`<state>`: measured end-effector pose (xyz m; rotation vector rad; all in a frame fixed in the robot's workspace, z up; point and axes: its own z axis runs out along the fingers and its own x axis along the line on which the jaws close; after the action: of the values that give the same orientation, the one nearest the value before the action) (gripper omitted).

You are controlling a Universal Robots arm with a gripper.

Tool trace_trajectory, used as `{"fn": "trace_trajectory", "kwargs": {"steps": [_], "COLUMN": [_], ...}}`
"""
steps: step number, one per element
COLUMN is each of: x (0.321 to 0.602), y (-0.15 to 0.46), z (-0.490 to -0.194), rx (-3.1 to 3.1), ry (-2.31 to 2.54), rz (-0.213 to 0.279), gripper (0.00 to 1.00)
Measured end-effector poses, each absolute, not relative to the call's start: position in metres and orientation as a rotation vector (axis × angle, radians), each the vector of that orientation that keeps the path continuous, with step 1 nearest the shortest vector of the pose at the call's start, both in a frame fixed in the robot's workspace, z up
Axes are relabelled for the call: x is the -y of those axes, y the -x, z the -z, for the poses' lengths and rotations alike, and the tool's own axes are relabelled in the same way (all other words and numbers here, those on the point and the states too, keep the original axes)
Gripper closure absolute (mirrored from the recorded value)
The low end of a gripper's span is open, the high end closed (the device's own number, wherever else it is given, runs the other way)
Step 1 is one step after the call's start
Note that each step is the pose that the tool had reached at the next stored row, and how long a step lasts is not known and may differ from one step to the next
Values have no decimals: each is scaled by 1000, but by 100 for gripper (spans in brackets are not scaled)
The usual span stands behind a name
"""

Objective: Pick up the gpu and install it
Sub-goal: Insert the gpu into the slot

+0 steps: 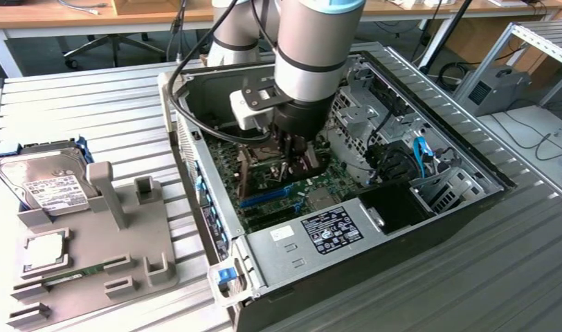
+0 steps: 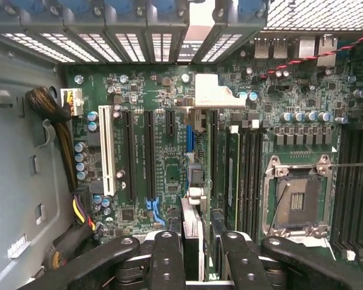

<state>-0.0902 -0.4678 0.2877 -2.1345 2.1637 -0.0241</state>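
Card: gpu [image 2: 201,181] seen edge-on in the wrist view, upright, its metal bracket toward the case's rear slot covers, its lower edge at the blue slot [image 2: 189,145] on the motherboard [image 2: 169,127].
Claw: gripper [image 2: 199,257] clamped on the gpu's top edge, one black finger [image 2: 168,260] on each side of it.
Place: inside the open computer case [image 1: 291,242], mid-board; in the exterior view the gripper [image 1: 297,162] is down among the expansion slots, beside the empty processor socket [image 2: 297,202].
Done: gpu picked up and carried into the case, lined up along a slot.
Left: by the look of it, seating; whether the card's edge is fully home in the slot cannot be told, and it is not released.
Elsewhere: hard drive [image 1: 43,185] and memory stick [image 1: 73,276] lie on the grey holder [image 1: 124,242] near the table's edge at the exterior view's left.
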Motion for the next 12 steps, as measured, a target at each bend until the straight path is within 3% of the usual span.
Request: {"fn": "trace_trajectory", "kwargs": {"steps": [12], "x": [468], "y": [93], "z": [-286], "rx": [-2171], "ry": [2127], "rz": [25], "gripper": [71]}}
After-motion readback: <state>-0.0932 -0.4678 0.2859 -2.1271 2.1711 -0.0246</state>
